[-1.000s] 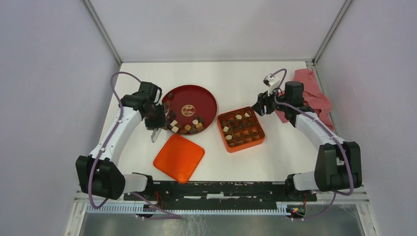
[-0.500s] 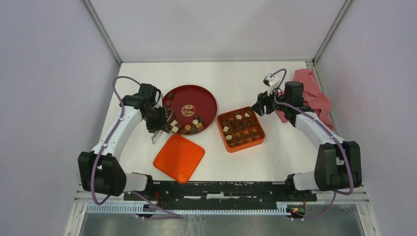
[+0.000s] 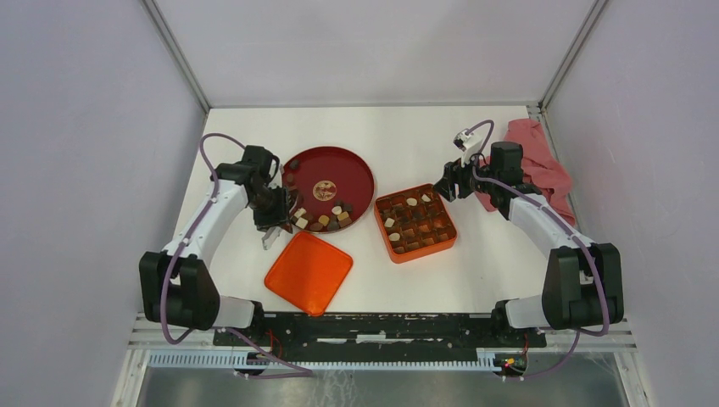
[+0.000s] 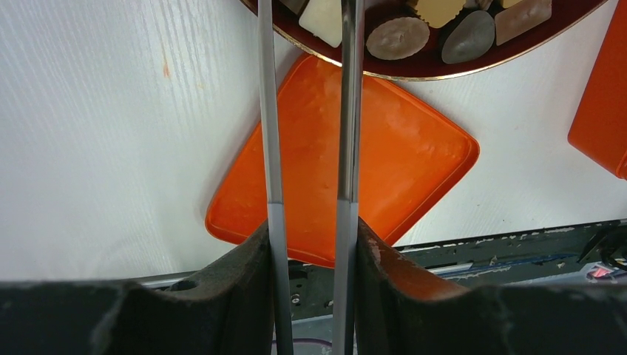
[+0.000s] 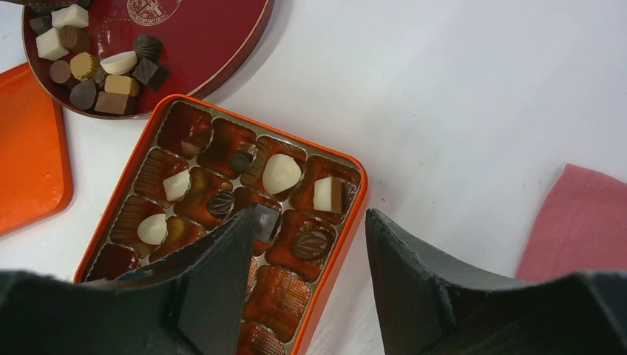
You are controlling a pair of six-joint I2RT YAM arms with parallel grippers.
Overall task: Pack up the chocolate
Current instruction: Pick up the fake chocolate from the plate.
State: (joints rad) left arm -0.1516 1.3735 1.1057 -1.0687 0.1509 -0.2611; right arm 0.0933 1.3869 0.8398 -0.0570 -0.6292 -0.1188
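The chocolate pieces (image 3: 324, 219), dark, tan and white, lie heaped at the near rim of the round dark red plate (image 3: 343, 165). My left gripper (image 3: 272, 214) is shut on a pair of metal tongs (image 4: 271, 148). The tongs' arms reach over the plate rim on either side of a white piece (image 4: 322, 15), and their tips are out of view. The square orange box (image 3: 381, 231) holds several pieces (image 5: 282, 173) in its compartments. My right gripper (image 5: 310, 214) hovers open and empty over the box's right edge.
The orange lid (image 3: 309, 271) lies flat near the front edge, just below the plate. A pink cloth (image 3: 543, 165) lies bunched at the table's right side behind my right arm. Grey walls enclose the table.
My left arm has lowered slightly, bringing the tongs a little closer to the plate's near rim. The right arm has not moved.
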